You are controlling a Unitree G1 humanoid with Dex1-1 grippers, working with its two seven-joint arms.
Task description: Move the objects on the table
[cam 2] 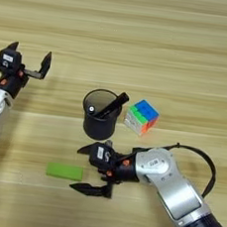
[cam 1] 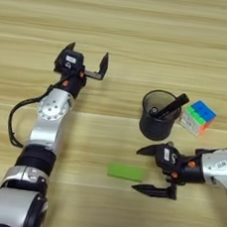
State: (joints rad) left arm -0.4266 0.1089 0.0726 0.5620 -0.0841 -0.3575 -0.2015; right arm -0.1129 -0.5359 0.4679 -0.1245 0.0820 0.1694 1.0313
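Note:
A flat green block (cam 1: 125, 172) lies on the wooden table (cam 1: 126, 17) near the front. My right gripper (cam 1: 140, 169) is just right of it, low over the table and open, one fingertip above and one below the block's right end, not touching it. The marker pen (cam 1: 175, 103) leans inside a black cup (cam 1: 158, 121); its black cap sticks out over the right rim and most of the barrel is hidden. My left gripper (cam 1: 87, 56) is far off at the upper left, open and holding nothing.
A multicoloured puzzle cube (cam 1: 198, 116) sits just right of the cup. My left arm (cam 1: 46, 128) stretches along the left side from the front edge. A black cable loops beside it.

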